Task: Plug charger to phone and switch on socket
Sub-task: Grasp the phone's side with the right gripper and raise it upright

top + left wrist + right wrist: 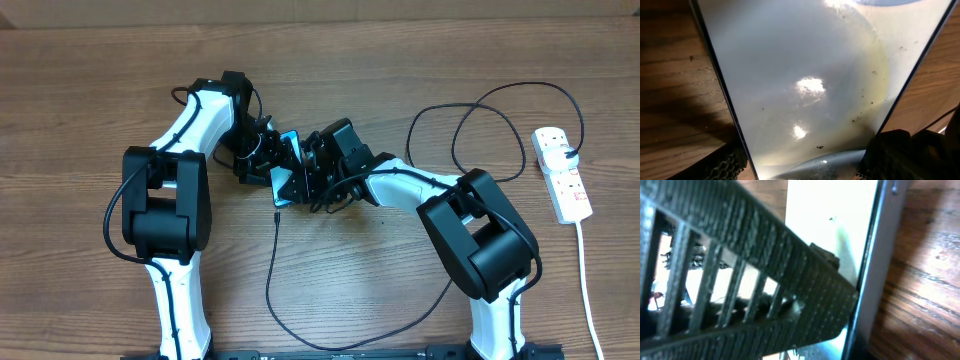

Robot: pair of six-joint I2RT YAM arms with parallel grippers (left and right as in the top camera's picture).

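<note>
Phone [805, 100] lay at mid-table between my two grippers. My left gripper [268, 160] had fingers [726, 164] against both long edges of the phone, clamped on it. My right gripper [312, 172] crowded the phone's far side with one finger [740, 280] across the screen; its grip could not be told. Charger [269, 270] trailed from just beside the phone. Socket [562, 172] sat well apart, to the phone's right.

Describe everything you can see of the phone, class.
The phone is a slim slab with a thin dark frame and a glossy screen, blue from overhead but washed pale by glare up close, with small specks. It sits mid-table between both arms. The left pincer seems to clamp its long edges. A ribbed finger of the right pincer lies across the screen. The black cable ends near it; whether it is plugged in is unclear.
</note>
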